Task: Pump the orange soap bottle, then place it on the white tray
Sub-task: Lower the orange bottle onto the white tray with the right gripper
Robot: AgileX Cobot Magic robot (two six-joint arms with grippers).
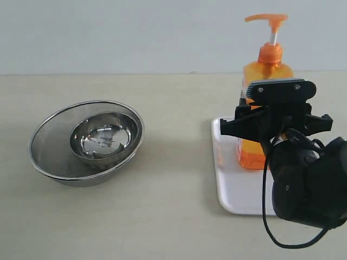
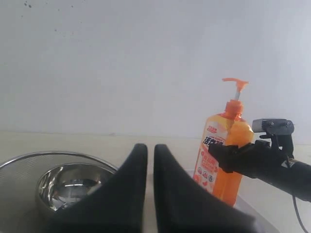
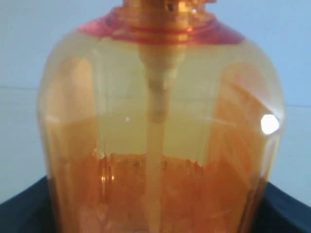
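My right gripper (image 1: 274,127) clasps the orange soap bottle (image 1: 268,69), tilted on the white tray (image 1: 230,189); ahead of my closed left gripper (image 2: 150,148), steel bowl (image 1: 103,135) nested in strainer (image 1: 47,147).

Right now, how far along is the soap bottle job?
Looks nearly done: the orange soap bottle stands tilted on the white tray. In hand: the right gripper is clamped around its body. Left to do: let go and back away. Whether it was pumped, I cannot tell; the pump head is up, and the left gripper is shut, away from the bottle.
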